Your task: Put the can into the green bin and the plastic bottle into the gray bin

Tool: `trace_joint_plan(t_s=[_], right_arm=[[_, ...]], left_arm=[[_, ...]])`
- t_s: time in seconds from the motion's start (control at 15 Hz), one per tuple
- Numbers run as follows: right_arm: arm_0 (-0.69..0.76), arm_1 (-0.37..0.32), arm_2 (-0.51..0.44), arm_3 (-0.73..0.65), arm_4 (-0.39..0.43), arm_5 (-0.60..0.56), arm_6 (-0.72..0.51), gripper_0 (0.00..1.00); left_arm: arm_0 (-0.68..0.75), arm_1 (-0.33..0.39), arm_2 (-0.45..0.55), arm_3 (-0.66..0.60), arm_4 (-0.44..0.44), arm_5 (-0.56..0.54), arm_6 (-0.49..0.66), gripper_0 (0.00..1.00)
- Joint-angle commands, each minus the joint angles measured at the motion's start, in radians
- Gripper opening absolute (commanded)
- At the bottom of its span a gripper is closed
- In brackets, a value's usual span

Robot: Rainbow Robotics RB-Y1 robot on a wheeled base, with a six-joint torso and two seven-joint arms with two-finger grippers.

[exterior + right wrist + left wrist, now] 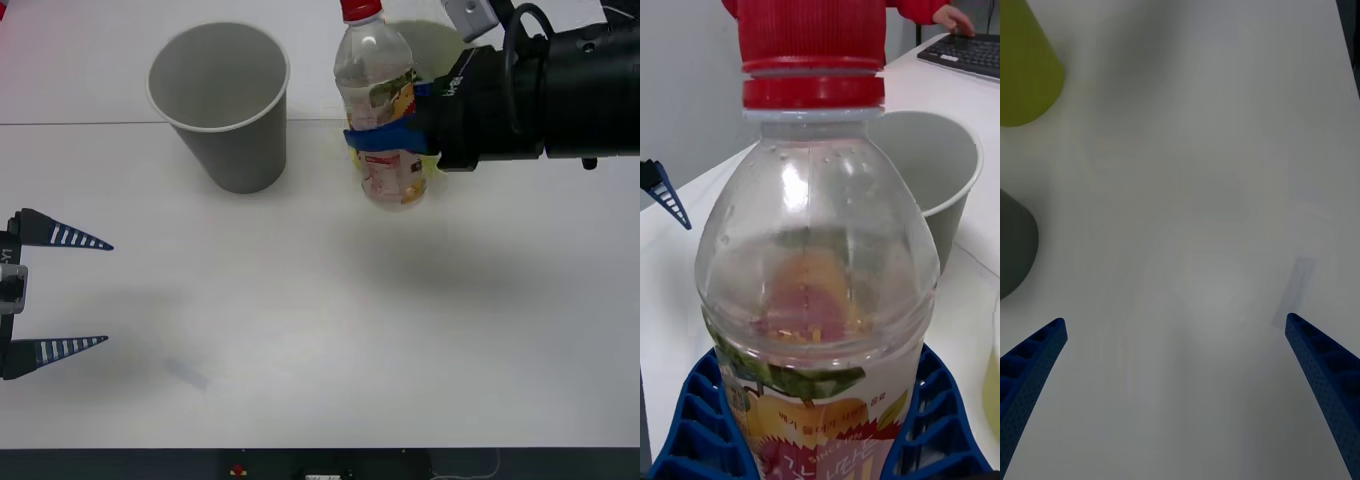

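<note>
My right gripper (388, 140) is shut on the plastic bottle (375, 80), a clear one with a red cap, held upright just right of the gray bin (220, 100). Its shadow falls on the table in front of it. In the right wrist view the blue fingers (700, 427) clasp the labelled body of the bottle (816, 285), with the gray bin (940, 172) behind. The green bin (435, 45) stands behind the bottle, mostly hidden. My left gripper (60, 290) waits open at the table's left edge. The can is out of view.
The white table (320, 330) stretches wide in front of both bins. In the left wrist view the green bin (1022, 67) and gray bin (1011, 247) sit at one side. A keyboard (970, 52) lies on a far desk.
</note>
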Motion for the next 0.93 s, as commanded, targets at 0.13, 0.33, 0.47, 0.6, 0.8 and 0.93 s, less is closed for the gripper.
trace_joint_plan(t_s=[0.13, 0.33, 0.47, 0.6, 0.8, 0.93], right_arm=[[-0.183, 0.074, 0.07, 0.174, 0.031, -0.001, 0.0, 0.0], [-0.332, 0.14, 0.139, 0.335, 0.074, -0.001, 0.001, 0.0], [-0.424, 0.213, 0.169, 0.436, 0.161, -0.001, 0.005, 0.0], [-0.512, 0.289, 0.198, 0.559, 0.238, -0.001, 0.005, 0.0], [-0.613, 0.398, 0.221, 0.727, 0.338, -0.001, 0.012, 0.0], [-0.66, 0.464, 0.224, 0.827, 0.387, 0.005, 0.037, 0.0]], left_arm=[[0.0, 0.0, 0.0, 0.0, 0.0, 0.0, 0.0, 1.0], [0.0, 0.0, 0.0, 0.0, 0.0, 0.0, 0.0, 1.0], [0.0, 0.0, 0.0, 0.0, 0.0, 0.0, 0.0, 1.0], [0.0, 0.0, 0.0, 0.0, 0.0, 0.0, 0.0, 1.0], [0.0, 0.0, 0.0, 0.0, 0.0, 0.0, 0.0, 1.0], [0.0, 0.0, 0.0, 0.0, 0.0, 0.0, 0.0, 1.0]])
